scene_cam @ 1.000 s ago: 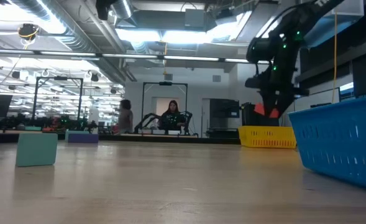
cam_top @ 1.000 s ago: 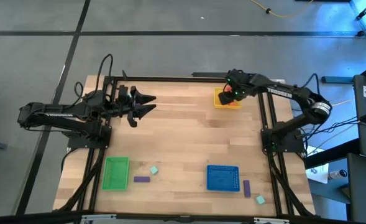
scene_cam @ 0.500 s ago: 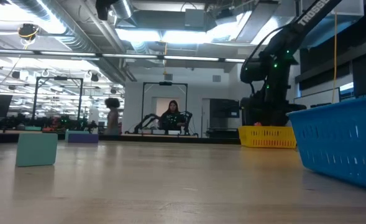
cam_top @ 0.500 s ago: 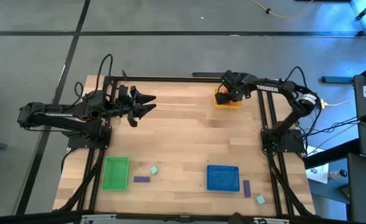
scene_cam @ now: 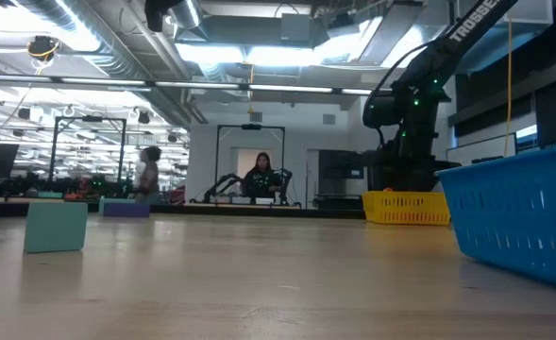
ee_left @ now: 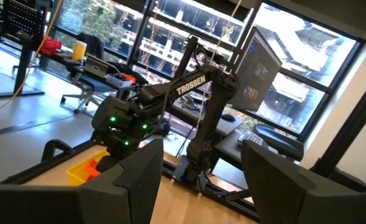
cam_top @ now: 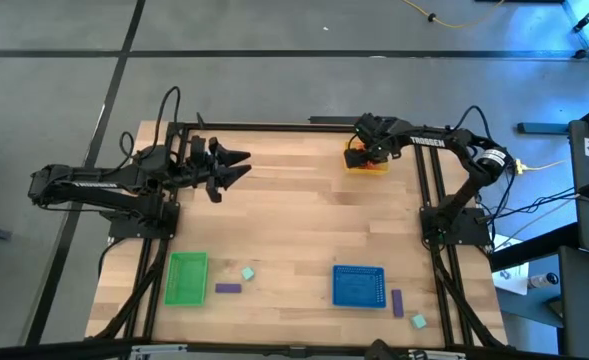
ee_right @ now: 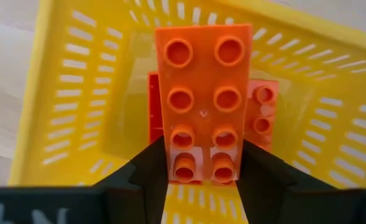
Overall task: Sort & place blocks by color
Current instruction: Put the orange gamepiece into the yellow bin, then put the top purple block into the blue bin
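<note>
My right gripper [cam_top: 369,150] is down inside the yellow tray [cam_top: 366,165] at the table's far right, shut on an orange block [ee_right: 202,93] with two rows of studs. Two more orange blocks [ee_right: 261,109] lie in the tray under it. In the low view the tray's wall [scene_cam: 405,208] hides the gripper's fingers. My left gripper [cam_top: 232,166] waits open above the table's far left, touching nothing. Loose on the wood lie a purple block [cam_top: 228,288], a mint block [cam_top: 247,272], another purple block [cam_top: 397,302] and another mint block [cam_top: 418,321]. My right gripper pinches the orange block's two long sides at its end nearest the wrist [ee_right: 198,169], between its two fingers [ee_right: 146,171]. The fingers point steeply down, across the block. The block is held roughly level between them inside the tray, studs toward the wrist camera; whether it touches the blocks beneath, I cannot tell.
A green tray [cam_top: 186,277] lies near the front left and a blue tray [cam_top: 359,286] near the front right. Bare wood fills the table's middle. People move in the room beyond the far edge [scene_cam: 259,175].
My right gripper has sunk with the orange block from above the yellow tray down into it, shifting slightly toward the table's left, and has rolled a little. In the low view the block has dropped behind the tray's wall. A person in the room has walked leftward.
</note>
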Motion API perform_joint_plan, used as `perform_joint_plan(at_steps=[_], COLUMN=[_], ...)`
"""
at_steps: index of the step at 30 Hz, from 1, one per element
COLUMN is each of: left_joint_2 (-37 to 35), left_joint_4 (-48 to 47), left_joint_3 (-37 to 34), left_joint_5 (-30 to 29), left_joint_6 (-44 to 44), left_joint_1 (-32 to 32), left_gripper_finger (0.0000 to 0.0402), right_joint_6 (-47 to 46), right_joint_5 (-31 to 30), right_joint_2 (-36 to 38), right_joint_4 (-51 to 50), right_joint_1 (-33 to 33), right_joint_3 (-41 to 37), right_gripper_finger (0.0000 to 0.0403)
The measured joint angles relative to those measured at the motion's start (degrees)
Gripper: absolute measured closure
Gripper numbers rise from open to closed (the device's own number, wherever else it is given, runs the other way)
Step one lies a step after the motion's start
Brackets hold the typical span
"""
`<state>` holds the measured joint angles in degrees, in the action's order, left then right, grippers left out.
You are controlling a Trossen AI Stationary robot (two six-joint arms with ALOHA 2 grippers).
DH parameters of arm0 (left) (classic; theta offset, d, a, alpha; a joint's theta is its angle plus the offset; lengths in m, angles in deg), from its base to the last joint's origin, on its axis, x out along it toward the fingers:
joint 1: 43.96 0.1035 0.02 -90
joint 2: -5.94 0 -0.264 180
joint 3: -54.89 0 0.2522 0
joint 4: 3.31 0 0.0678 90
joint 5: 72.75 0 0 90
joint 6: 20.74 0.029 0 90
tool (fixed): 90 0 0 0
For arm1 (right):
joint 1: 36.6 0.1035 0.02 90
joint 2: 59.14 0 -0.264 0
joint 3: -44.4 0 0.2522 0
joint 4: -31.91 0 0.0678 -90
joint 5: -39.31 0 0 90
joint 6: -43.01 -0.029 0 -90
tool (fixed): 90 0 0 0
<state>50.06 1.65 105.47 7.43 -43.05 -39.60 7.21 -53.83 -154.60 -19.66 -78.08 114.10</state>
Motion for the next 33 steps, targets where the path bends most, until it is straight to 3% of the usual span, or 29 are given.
perform_joint_plan(at_steps=[28,33], left_joint_2=[0.0,0.0], left_joint_4=[0.0,0.0], left_joint_3=[0.0,0.0], left_joint_5=[0.0,0.0], left_joint_6=[0.0,0.0], left_joint_1=[0.0,0.0], left_gripper_finger=[0.0193,0.0193], right_joint_6=[5.0,10.3], right_joint_5=[2.8,-1.9], right_joint_2=[1.5,6.3], right_joint_4=[-1.8,-4.4], right_joint_1=[0.0,0.0], right_joint_3=[2.5,2.5], right_gripper_finger=[0.0225,0.0225])
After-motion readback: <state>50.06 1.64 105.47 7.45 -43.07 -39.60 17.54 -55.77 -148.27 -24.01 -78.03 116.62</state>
